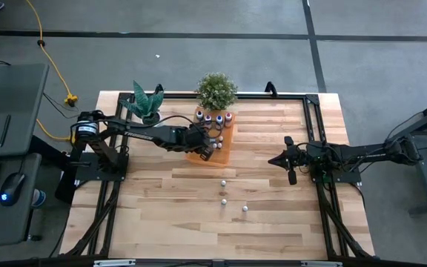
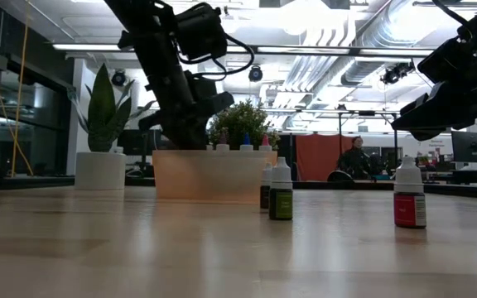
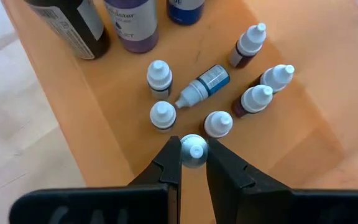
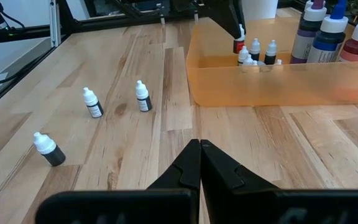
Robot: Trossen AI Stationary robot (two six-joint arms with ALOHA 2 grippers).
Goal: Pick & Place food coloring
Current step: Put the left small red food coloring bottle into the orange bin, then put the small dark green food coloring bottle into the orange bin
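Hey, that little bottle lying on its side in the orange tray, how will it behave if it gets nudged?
The lying bottle looks round, so it would probably roll. Upright bottles crowd it, so it may knock one over. It looks tiny, likely light, and the tray floor seems smooth.

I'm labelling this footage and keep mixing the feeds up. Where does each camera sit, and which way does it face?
High: overhead, straight down; both arms, orange tray.
Low: tabletop height, facing the room; arms enter from above, three bottles stand in front.
Left wrist: over the tray; left gripper around a white cap.
Right wrist: right gripper shut, facing across the wood.
Shared: right wrist and high both show the three loose bottles.
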